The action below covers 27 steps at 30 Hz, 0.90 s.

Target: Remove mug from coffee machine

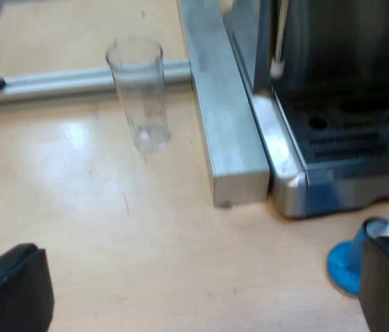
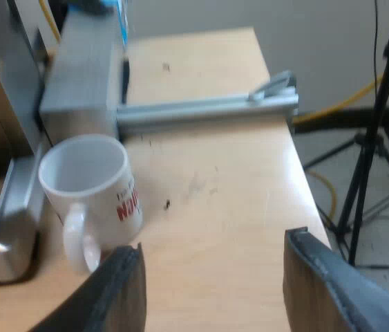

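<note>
The machine (image 1: pixel 346 138) is the biggest thing here, and the stretch of its drip tray (image 1: pixel 360 135) that the left wrist view takes in carries nothing. The mug (image 2: pixel 87 187) stands upright on the desk (image 1: pixel 111 228), just beside the corner of the machine's base and near a metal rail (image 2: pixel 201 111), well in from the desk's edge. By that, I judge the task all but done, with the mug already off the machine. What is left is at most for the right arm to pull clear.

The right gripper (image 2: pixel 211 290) is spread wide and grasps nothing, and one of its fingers (image 2: pixel 115 294) is close by the mug's handle. The left gripper (image 1: pixel 201 297) is also spread wide and empty, low over bare desk. The glass (image 1: pixel 139 93) stands beyond it by the rail, and a blue tamper (image 1: pixel 346 266) sits at the machine's front corner.

Much is cut off. Only the machine's lower front corner is in sight, so its spouts and the far end of the tray cannot be checked. I cannot tell whether the handle touches the near finger or merely passes behind it. The mug's red lettering is only partly in view. The tamper is half hidden behind a left finger (image 1: pixel 387 283).
</note>
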Tool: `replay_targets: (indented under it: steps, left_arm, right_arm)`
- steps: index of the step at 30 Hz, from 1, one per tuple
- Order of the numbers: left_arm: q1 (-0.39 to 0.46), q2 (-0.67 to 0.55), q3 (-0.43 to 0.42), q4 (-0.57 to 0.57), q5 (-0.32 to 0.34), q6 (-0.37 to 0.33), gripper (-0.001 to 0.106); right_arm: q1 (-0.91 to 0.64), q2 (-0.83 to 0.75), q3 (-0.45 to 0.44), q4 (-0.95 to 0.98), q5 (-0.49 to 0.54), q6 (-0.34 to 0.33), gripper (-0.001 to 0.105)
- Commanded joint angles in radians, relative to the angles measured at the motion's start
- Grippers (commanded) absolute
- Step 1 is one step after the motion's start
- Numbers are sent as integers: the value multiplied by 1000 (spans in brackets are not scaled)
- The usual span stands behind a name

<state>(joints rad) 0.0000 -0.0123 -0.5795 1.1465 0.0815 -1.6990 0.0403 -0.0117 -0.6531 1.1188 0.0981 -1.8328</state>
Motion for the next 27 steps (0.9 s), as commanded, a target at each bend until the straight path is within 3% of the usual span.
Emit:
replay_targets:
  steps: [1,12,27]
  left_arm:
    - [-2,-137,24,-6,-6,-1,90]
    - [-2,-137,29,-43,-2,-1,90]
    - [-2,-137,42,-82,3,-1,90]
  right_arm:
    - [-2,-43,48,-9,-6,-3,48]
    - [-2,-42,117,-71,-6,-3,48]
    - [-2,-40,117,-71,-6,-3,48]
